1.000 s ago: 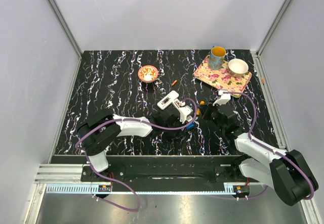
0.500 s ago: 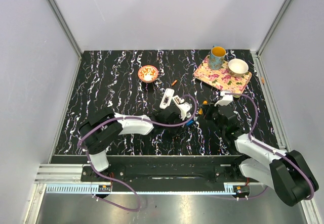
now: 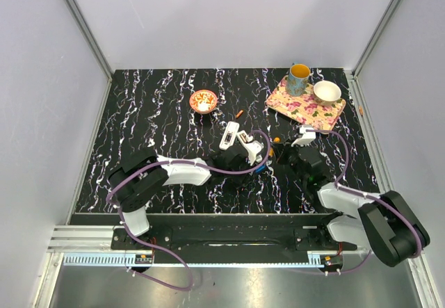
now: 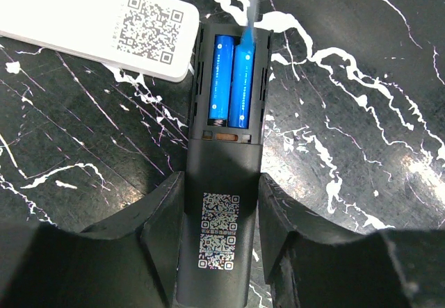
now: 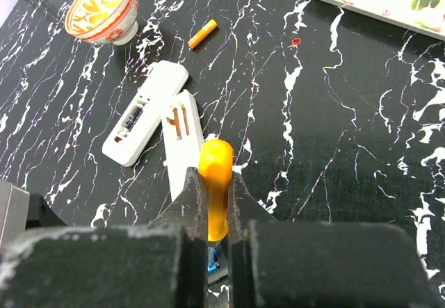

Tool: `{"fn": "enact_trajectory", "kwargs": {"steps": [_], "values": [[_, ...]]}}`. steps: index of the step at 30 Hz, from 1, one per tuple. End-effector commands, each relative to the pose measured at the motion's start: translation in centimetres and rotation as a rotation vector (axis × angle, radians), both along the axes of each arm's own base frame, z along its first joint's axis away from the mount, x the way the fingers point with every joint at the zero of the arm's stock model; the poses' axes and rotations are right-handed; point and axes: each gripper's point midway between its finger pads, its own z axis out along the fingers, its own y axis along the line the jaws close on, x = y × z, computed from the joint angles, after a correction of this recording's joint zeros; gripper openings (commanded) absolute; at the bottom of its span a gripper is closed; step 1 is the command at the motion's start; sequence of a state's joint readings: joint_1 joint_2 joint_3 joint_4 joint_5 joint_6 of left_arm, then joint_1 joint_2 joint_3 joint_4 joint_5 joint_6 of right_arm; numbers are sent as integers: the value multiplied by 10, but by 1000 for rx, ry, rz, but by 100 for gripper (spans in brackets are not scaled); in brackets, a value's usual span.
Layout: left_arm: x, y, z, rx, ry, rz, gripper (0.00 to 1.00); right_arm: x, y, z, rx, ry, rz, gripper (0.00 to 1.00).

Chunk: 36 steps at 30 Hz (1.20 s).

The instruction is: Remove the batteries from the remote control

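Smooth orange screwdriver handle clamped in right claw (image 5: 215, 204) above white-veined counter (image 5: 348, 134), open room rightward. Matte black remote (image 4: 224, 176) gripped by left claw (image 4: 222, 207), two blue cells (image 4: 233, 78) in open bay. Near bowl (image 5: 103, 9): orange battery (image 5: 203, 33), loose.

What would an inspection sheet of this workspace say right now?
Surface: black marbled table.
Job's things: black remote, two blue batteries exposed; white remote, compartment open; loose orange battery.
Clutter: small bowl; floral tray carrying mug and white bowl.
Pincers: left pincer shut on black remote; right pincer shut on orange-handled screwdriver.
Cables: purple cables along both arms.
Surroundings: plain walls, metal frame.
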State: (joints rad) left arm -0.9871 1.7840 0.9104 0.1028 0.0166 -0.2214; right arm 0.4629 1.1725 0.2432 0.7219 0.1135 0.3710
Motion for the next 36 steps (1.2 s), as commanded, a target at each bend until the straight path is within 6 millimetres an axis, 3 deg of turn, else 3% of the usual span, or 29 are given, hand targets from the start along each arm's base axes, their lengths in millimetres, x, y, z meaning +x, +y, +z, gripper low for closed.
{"fn": "enact_trajectory", "kwargs": {"steps": [1,11,22,36], "values": [[-13,45,-44,199,87,38,11,13,11,19,37,-63,13,0],[-14,43,-46,198,92,30,12,14,-1,11,1,-34,-44,0],[-15,46,-50,210,96,27,11,12,-6,17,-27,-29,-56,0],[-15,44,-51,205,98,23,11,10,20,-6,47,57,43,0]]}}
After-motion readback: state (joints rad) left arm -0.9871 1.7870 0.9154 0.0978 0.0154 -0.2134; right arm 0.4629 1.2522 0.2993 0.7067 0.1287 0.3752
